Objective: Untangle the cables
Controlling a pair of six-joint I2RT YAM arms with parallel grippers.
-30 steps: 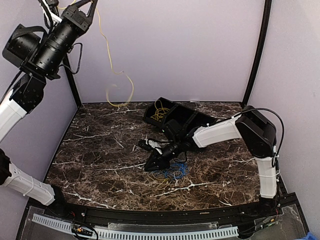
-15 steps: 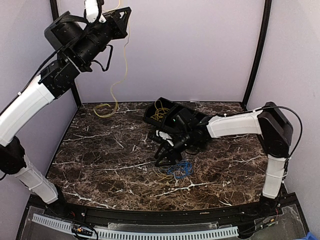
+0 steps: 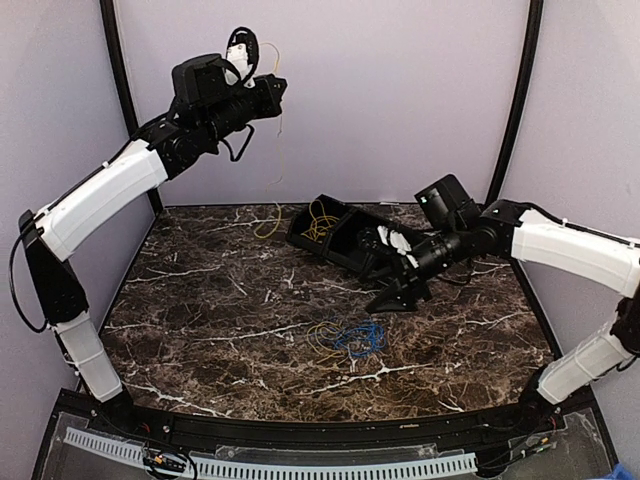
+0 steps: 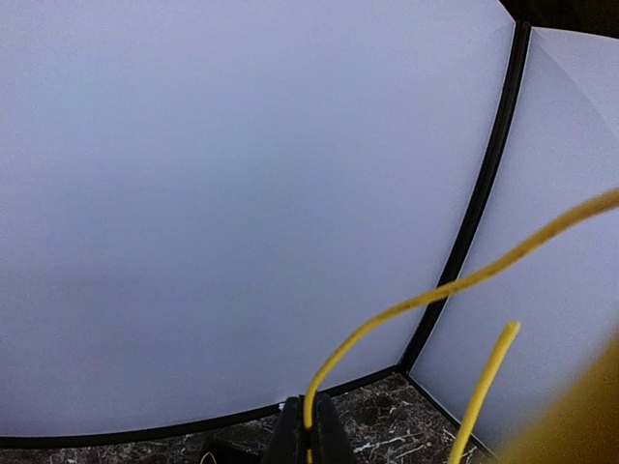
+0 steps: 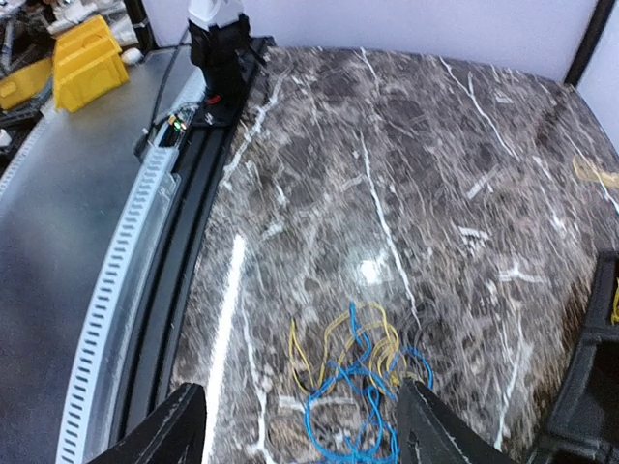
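My left gripper (image 3: 272,92) is raised high at the back left and shut on a yellow cable (image 4: 435,290). The strand is pinched between the closed jaws of that gripper (image 4: 309,414). It hangs down to the table's back edge, where its end (image 3: 266,224) dangles in the air. A loose tangle of blue and yellow cables (image 3: 350,338) lies mid-table. In the right wrist view, this tangle (image 5: 360,377) lies beyond the spread fingers. My right gripper (image 3: 393,298) hovers right of and above the tangle, open, with nothing in it.
A black tray (image 3: 352,246) lies at the back centre with a yellow wire coil (image 3: 320,220) inside it. Black frame posts (image 3: 513,100) stand at the back corners. A slotted rail (image 5: 126,280) runs along the near table edge, with yellow bins (image 5: 82,58) beyond it.
The right gripper opened, let go at the tangle and drew back to the right. The left arm swung right and lower with the yellow cable, whose hanging end shifted right along the back.
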